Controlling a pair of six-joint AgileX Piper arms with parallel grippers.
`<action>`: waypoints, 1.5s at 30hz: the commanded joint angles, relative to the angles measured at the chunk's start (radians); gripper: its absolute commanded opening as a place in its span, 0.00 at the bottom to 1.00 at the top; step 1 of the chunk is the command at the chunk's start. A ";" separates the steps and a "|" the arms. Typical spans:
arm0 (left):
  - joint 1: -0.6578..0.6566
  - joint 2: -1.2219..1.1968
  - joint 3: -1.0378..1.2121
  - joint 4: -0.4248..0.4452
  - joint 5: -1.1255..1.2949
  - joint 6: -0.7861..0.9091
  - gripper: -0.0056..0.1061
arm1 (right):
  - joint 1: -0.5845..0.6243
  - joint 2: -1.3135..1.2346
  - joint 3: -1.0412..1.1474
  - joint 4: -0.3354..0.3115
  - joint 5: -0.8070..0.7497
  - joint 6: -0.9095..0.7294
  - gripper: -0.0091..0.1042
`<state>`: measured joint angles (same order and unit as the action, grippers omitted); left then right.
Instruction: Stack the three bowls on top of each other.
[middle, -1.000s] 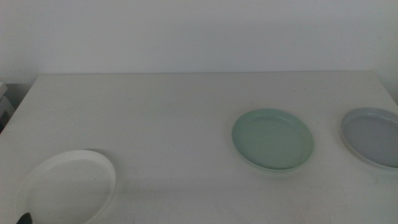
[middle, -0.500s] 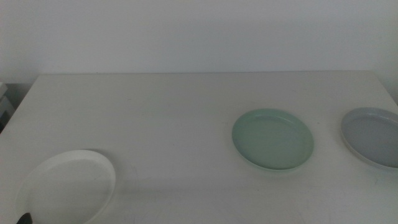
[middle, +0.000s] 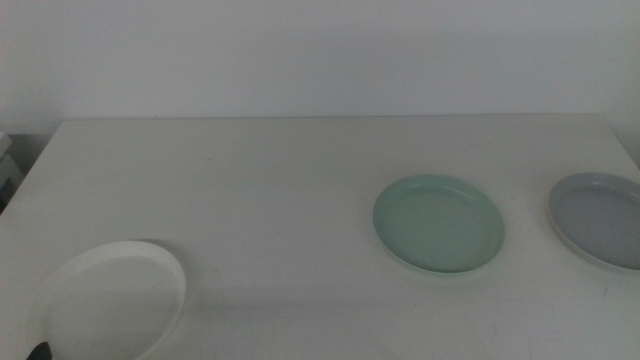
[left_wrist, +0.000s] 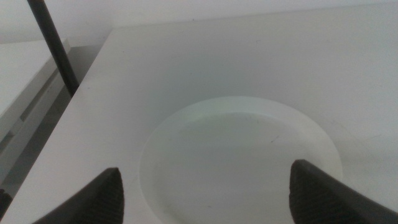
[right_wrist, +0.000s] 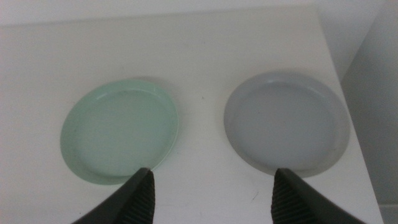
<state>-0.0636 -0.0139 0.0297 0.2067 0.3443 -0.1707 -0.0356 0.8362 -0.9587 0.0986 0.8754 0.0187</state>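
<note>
No dish has moved since the earlier frames: the three dishes lie where they lay, and only a dark tip of the left gripper shows at the bottom edge of the middle view, as before.

Take the shallow round mint-green bowl as the landmark. It sits flat on the white table. The shallow grey-blue bowl of the same form lies beside it toward the right edge of the table, apart from it, with bare tabletop between. The shallow white bowl lies well apart from the green one, far toward the left and nearer the front edge. No bowl rests on another, so the stacking is not yet begun.

The left gripper hangs over the near side of the white bowl, its dark jaws spread wide and holding nothing. The right gripper hangs on the near side of the green bowl and the grey-blue bowl, over the gap between them, its jaws likewise spread and empty.

The risks, as I judge them: these rims are low and smooth, so a pinch on the edge may slip or tip the dish as it lifts. The grey-blue bowl lies close to the table's right edge, and a nudge outward could push it off. The white bowl is hard to tell from the white table, so a jaw could come down on its rim.
</note>
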 joint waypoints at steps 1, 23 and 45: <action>-0.001 -0.013 -0.005 0.002 -0.072 -0.011 0.84 | 0.002 0.102 -0.111 0.001 -0.007 -0.002 0.50; -0.001 -0.013 -0.005 0.002 -0.072 -0.011 0.84 | 0.046 0.903 -0.479 0.154 0.022 -0.093 0.50; -0.001 -0.013 -0.005 0.002 -0.072 -0.011 0.84 | 0.139 1.128 -0.479 0.172 -0.098 -0.137 0.07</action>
<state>-0.0626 -0.0139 0.0297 0.2067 0.3443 -0.1707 0.0963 2.0488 -1.4103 0.2600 0.7787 -0.1063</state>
